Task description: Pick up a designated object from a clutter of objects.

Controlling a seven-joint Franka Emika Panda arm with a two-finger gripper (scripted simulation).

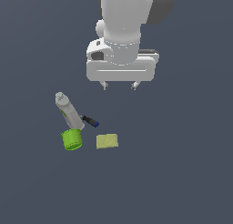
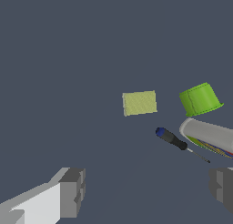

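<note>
The designated object, a flat pale yellow-green block (image 1: pixel 107 141) (image 2: pixel 139 103), lies on the dark floor at the exterior view's right end of the clutter. Beside it stand a bright green cup (image 1: pixel 72 140) (image 2: pixel 200 99), a grey-white bottle (image 1: pixel 69 111) (image 2: pixel 210 135) lying on its side, and a small black-and-blue stick (image 1: pixel 90 121) (image 2: pixel 172 139). My gripper (image 1: pixel 120 86) (image 2: pixel 145 191) hangs open well above the floor, apart from all of them, with nothing between its fingers (image 2: pixel 73 191).
The bottle touches the cup's rim, and the stick lies near the bottle's lower side. Plain dark floor (image 1: pixel 182 173) surrounds the small group on every side.
</note>
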